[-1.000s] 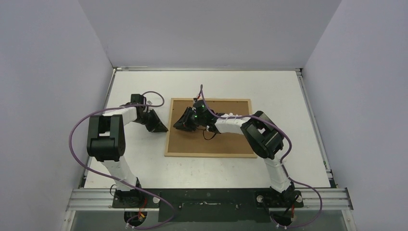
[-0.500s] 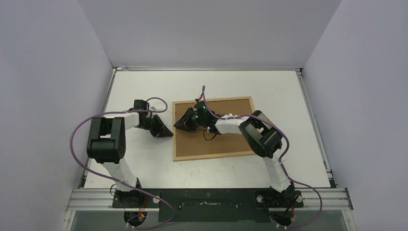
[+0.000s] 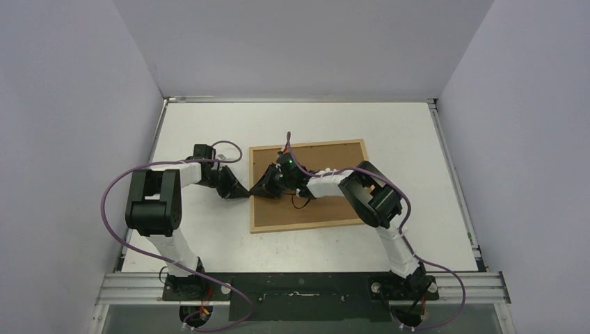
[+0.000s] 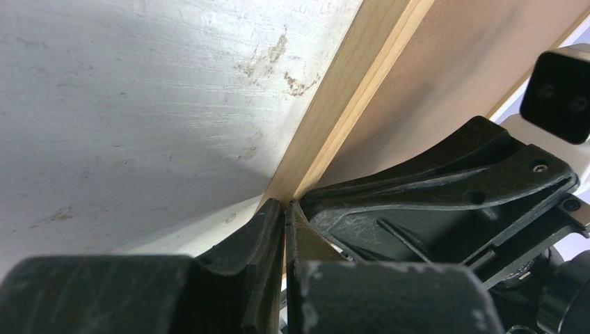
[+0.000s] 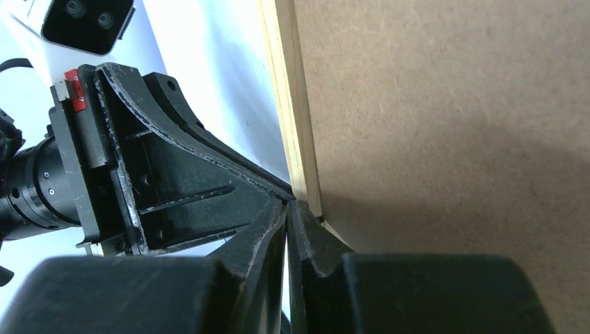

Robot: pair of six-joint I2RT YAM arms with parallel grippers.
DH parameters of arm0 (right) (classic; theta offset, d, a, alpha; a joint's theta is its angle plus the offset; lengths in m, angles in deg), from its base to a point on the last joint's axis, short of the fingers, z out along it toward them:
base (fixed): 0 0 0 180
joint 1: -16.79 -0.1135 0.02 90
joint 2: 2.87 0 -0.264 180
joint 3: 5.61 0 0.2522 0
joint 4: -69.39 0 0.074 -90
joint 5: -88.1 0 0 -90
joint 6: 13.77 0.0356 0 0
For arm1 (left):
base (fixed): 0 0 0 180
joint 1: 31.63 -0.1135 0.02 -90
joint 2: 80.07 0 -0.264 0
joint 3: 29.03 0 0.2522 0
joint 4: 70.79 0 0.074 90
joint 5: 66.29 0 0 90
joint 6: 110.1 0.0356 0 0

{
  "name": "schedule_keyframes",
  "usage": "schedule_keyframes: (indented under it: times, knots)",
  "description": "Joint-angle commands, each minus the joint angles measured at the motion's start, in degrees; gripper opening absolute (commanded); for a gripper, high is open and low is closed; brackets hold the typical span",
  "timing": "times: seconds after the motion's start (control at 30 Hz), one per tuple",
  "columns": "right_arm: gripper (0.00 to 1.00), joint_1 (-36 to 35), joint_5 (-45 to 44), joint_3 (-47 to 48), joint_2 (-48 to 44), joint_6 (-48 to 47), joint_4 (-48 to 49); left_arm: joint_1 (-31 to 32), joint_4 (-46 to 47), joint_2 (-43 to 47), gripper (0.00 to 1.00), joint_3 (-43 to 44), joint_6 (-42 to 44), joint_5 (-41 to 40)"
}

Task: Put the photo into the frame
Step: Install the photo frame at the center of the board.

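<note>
The frame (image 3: pixel 327 211) lies back side up on the white table, its brown board (image 5: pixel 452 104) facing upward inside the light-wood rim (image 4: pixel 348 83). The photo is hidden. My left gripper (image 3: pixel 244 193) is shut, and its tips (image 4: pixel 285 205) touch the outside of the frame's left rim low at the table. My right gripper (image 3: pixel 257 191) reaches over the board from the right. It is shut, with its tips (image 5: pixel 288 203) at the same spot on the left rim (image 5: pixel 296 104). The two grippers stand tip to tip, with nothing seen held between either pair of fingers.
The white table (image 3: pixel 195 236) is walled on the left, back and right. A metal rail (image 3: pixel 306 285) with both arm bases runs along the near edge. Purple cables (image 3: pixel 111 202) loop beside each arm.
The frame slid right and turned slightly counterclockwise. My left gripper followed right to its left rim. My right gripper moved left to that rim and its jaws closed.
</note>
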Motion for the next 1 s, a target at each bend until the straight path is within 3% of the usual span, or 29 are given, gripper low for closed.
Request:
schedule_keyframes:
  times: [0.0, 0.97]
  knots:
    - [0.07, -0.5, -0.4, 1.5, 1.1, -1.5, -1.1, 0.5, -3.2, -2.2, 0.02, -0.7, 2.5, -5.9]
    - [0.04, -0.5, -0.5, -2.2, -2.1, -3.6, -4.1, 0.1, -5.2, -3.4, 0.01, 0.4, 3.4, -8.7]
